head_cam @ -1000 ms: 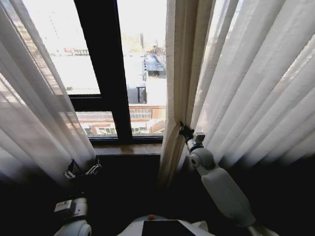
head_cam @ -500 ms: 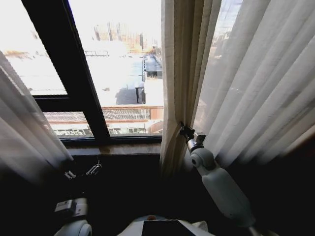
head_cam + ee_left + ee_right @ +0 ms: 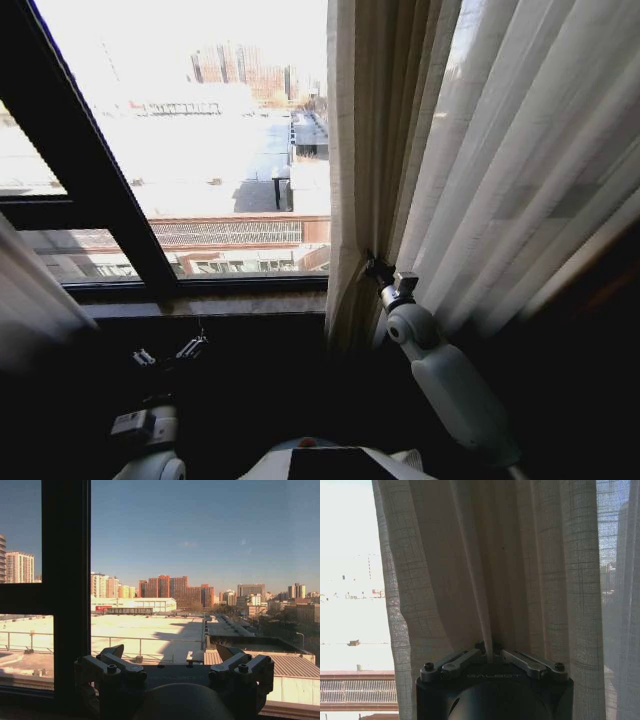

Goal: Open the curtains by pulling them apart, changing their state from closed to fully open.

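The right curtain [image 3: 500,180] hangs bunched at the right, its cream edge fold [image 3: 355,150] near the middle. My right gripper [image 3: 376,266] is shut on that edge just above sill height. In the right wrist view the gripper [image 3: 489,652] pinches one pleat of the curtain [image 3: 485,555]. A strip of the left curtain [image 3: 30,310] shows at the far left edge. My left gripper [image 3: 166,352] hangs low below the sill, apart from that fabric. Its fingers [image 3: 116,661] are open with nothing between them, facing bare glass.
A dark window-frame bar [image 3: 90,180] slants across the left of the glass and stands close beside the left gripper [image 3: 65,580]. A wooden sill [image 3: 210,300] runs under the window with a dark wall below it. Rooftops lie outside.
The whole head view has shifted: the frame bar and left curtain slid toward the left edge. The left curtain now lies clear of my left gripper. The right gripper keeps its hold.
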`<state>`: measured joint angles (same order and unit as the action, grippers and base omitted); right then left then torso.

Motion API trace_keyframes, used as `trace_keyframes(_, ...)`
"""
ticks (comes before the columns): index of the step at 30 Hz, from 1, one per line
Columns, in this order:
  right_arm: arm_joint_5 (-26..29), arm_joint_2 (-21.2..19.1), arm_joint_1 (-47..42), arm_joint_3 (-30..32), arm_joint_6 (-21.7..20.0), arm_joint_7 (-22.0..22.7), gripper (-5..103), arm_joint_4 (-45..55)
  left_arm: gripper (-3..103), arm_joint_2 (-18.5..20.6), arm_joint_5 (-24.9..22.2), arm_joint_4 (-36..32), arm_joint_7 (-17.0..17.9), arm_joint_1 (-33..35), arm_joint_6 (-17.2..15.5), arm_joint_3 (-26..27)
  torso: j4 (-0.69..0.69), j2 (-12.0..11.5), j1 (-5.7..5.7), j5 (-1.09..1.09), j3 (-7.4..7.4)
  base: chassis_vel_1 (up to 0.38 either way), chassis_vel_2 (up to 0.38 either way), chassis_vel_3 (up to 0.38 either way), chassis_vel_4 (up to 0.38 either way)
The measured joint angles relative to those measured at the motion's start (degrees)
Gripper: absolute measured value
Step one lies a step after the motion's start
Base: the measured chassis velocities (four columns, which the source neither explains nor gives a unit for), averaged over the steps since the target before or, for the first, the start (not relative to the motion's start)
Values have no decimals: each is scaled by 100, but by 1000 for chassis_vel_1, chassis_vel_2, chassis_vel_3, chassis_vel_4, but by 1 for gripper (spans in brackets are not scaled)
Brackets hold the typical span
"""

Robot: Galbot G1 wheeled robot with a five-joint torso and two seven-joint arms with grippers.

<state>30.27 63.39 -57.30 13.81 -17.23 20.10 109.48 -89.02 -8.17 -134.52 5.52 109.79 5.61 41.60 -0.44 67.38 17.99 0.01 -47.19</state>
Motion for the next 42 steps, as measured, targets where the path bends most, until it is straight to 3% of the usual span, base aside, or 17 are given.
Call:
trace_keyframes(19,-70,-4,-85,38,27,-5,0,39,100,11,0,54,-2,-67,12,-26,0,0,0,0,1,-352,-349,348,353)
trace_keyframes(26,-370,9,-186,46,274,-78,0,-19,100,9,-3,88,-1,-66,34,-38,-1,0,1,2,0,-317,-337,322,337)
trace_keyframes(35,-377,41,-213,62,285,-77,0,-43,100,6,-10,101,-6,-41,77,-30,-2,0,1,4,0,-81,-109,108,69)
trace_keyframes(37,-368,44,-211,60,285,-77,0,-43,100,6,-14,110,-1,-20,104,-16,1,0,1,-7,0,0,0,0,0)
trace_keyframes(42,-364,45,-214,60,284,-72,0,-41,100,6,-18,115,6,9,139,-10,2,0,1,-1,0,51,68,-50,-43)
